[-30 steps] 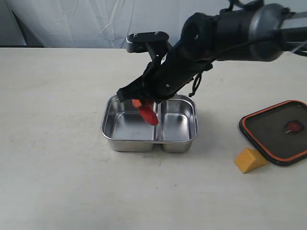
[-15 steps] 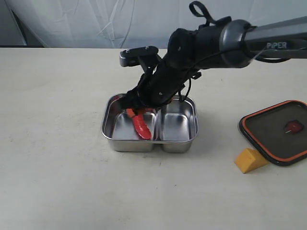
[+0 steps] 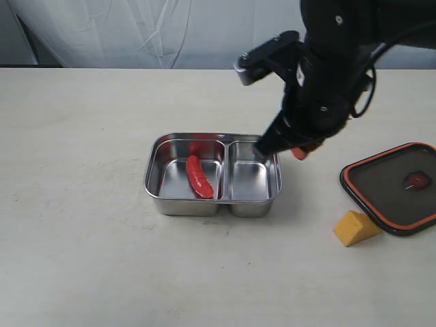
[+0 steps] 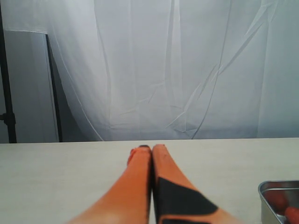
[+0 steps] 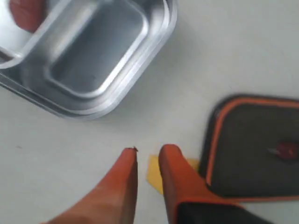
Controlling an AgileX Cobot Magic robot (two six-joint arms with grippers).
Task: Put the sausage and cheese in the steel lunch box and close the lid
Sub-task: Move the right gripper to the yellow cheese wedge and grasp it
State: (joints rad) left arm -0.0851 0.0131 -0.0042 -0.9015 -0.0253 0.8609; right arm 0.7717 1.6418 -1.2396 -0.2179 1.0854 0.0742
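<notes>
The red sausage (image 3: pixel 199 177) lies loose in the left compartment of the steel lunch box (image 3: pixel 212 204); its end shows in the right wrist view (image 5: pixel 27 11). The yellow cheese (image 3: pixel 355 228) sits on the table beside the dark lid (image 3: pixel 398 187), which lies flat to the right with its orange rim up. My right gripper (image 3: pixel 298 152) hangs above the table just right of the box, open by a narrow gap (image 5: pixel 147 154) and empty. The cheese (image 5: pixel 153 173) shows on the table beyond that gap, next to the lid (image 5: pixel 257 144). My left gripper (image 4: pixel 152 149) is shut and empty, high over the table.
The box's right compartment (image 5: pixel 96 56) holds nothing. A corner of the box (image 4: pixel 275 185) shows in the left wrist view. White curtains (image 3: pixel 170 30) hang behind the pale table (image 3: pixel 82 259).
My right gripper let go of the sausage, which now lies in the left compartment. The gripper rose out of the box, swung right toward the cheese and lid, and narrowed its jaws.
</notes>
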